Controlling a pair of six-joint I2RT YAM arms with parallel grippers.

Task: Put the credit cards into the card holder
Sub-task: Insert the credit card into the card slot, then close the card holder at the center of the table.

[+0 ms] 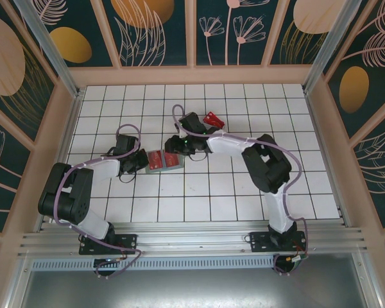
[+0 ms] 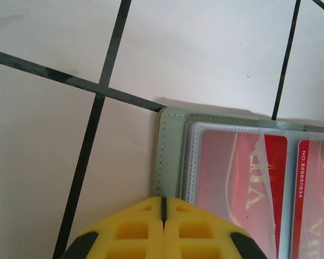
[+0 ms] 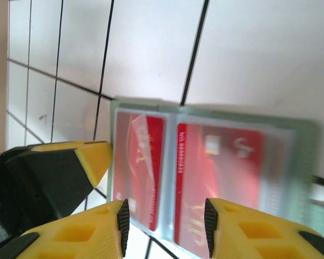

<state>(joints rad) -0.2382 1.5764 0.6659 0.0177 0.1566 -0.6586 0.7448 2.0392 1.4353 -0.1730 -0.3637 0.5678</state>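
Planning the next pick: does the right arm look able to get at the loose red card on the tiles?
Probably yes: the red card lies uncovered on the tiled table beside the right arm, and the right gripper is open.

1. We see a white tiled table (image 1: pixel 244 192) w/ black grid lines, flat & level.
2. Card holder (image 1: pixel 165 160) lies open on it, left of centre; sleeved red cards (image 2: pixel 232 178) show thru its clear pockets.
3. A loose red card lies further back, well apart from the holder.
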